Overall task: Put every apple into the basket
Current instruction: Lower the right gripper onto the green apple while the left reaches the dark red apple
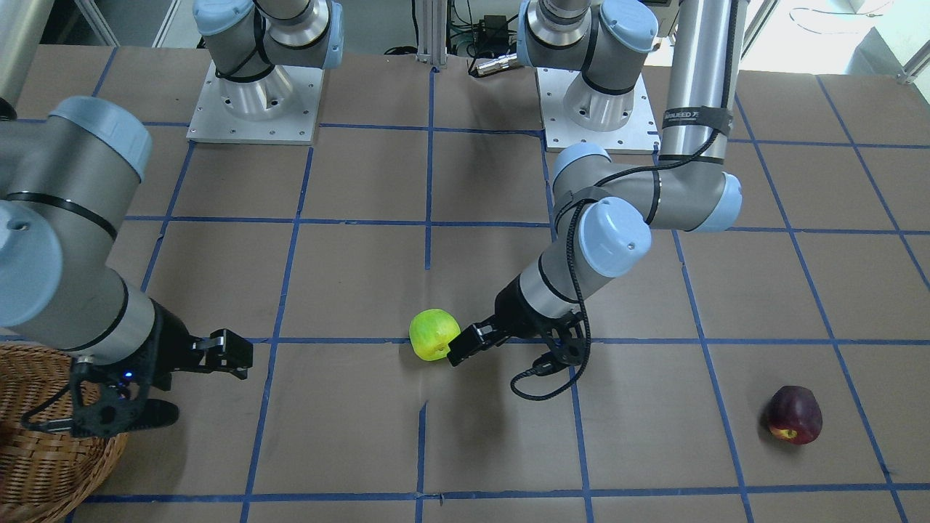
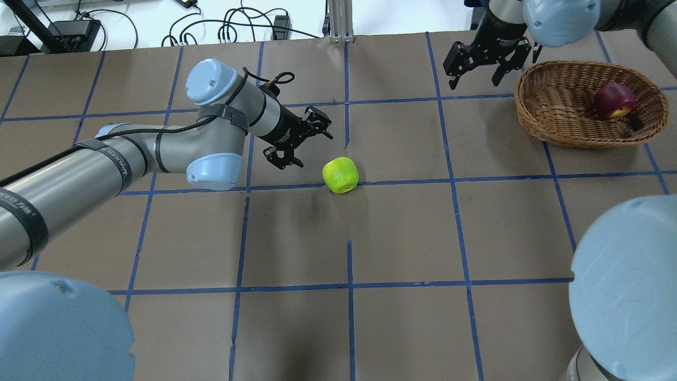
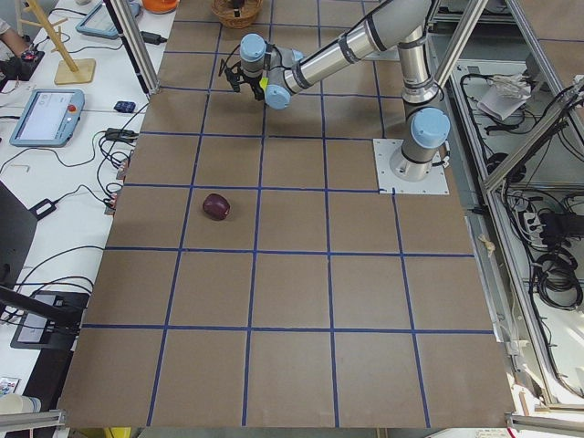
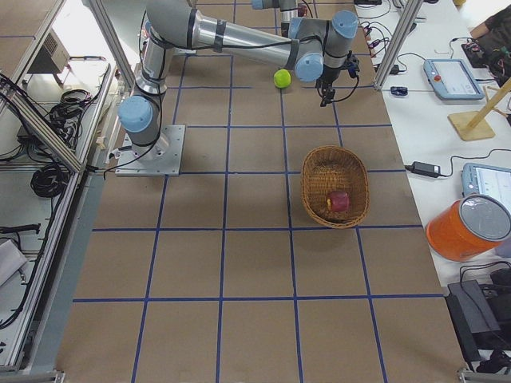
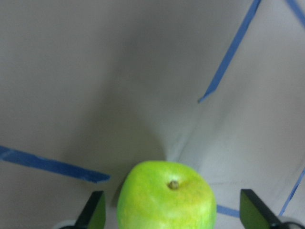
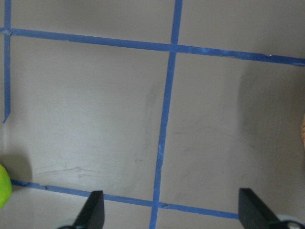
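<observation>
Overhead view, left to right. The left arm comes in from the left edge. Left gripper is at centre-left, low over the table, fingers spread, gripping nothing. Green apple sits on the table at frame centre, on a blue tape line, just right of that gripper. In the left wrist view it lies at bottom centre between the two fingertips, with a gap on each side, stem end up. In the front view one finger looks right against it; contact can't be told.

Right gripper is at upper right, fingers wide apart, empty, just left of the basket and apart from it. Its wrist view shows only table and tape between the fingers, with a sliver of green apple at the left edge.

The basket sits at upper right on the table. Red apple lies inside it, toward its right side.

Front view, lower right: maroon apple lies alone on the table, well apart from both grippers and the basket.
</observation>
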Controlling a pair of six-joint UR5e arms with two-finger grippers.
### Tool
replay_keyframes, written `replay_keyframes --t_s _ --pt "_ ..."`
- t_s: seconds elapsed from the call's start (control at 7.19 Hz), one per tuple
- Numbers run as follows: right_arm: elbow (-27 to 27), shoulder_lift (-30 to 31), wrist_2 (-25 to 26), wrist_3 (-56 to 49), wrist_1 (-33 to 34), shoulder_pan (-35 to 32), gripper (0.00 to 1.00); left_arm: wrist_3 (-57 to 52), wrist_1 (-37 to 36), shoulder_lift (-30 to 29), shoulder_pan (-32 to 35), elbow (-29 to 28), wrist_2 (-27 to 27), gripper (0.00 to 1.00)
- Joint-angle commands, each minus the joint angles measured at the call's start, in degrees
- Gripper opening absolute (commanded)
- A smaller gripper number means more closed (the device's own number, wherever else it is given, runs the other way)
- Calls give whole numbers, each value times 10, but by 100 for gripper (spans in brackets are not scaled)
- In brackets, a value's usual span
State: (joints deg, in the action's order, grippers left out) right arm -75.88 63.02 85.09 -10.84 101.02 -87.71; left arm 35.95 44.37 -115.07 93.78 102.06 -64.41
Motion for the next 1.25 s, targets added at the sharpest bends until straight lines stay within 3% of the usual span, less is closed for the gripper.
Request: replay_keyframes --t_s 0.0,0.28,0.56,0.97,1.11 --pt "-9 -7 -5 17 4 -62 100 -135 184 21 -47 -73 -8 100" --pt "-15 -22 -6 90 1 -153 100 -278 320 29 -84 -134 -86 100" --pt "-16 -48 -18 98 7 -221 100 -405 355 34 -144 -142 -123 100" --pt "-16 -66 -17 105 6 -240 100 -725 334 14 -251 -146 -195 100" --pt "-16 -75 -13 105 7 -240 100 -835 252 5 -272 -143 -200 100"
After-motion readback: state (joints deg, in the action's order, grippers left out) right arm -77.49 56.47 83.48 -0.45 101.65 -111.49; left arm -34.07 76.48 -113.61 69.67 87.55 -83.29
